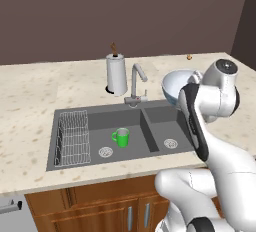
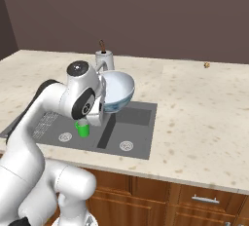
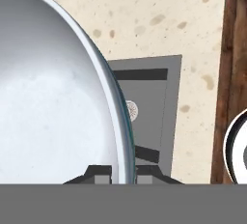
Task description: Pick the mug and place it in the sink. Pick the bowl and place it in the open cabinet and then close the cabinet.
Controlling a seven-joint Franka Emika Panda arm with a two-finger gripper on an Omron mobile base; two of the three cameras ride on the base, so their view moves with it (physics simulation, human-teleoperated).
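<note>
The two-finger gripper (image 3: 121, 171) was clamped on the rim of the wide white porcelain bowl (image 2: 116, 91), held above the dark grey sink (image 1: 90, 121), where the small green mug (image 1: 121, 137) stood.

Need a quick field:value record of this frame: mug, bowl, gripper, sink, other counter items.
mug: upright in the left basin of the sink, near the drain, handle toward the rack
bowl: held tilted off the counter, above the sink's right basin
gripper: fingers pinch the bowl's rim, one on each side
sink: two basins, wire rack at far left, faucet behind the divider
other: white paper towel roll on counter behind sink
task state: mug step done; bowl not yet in cabinet
</note>
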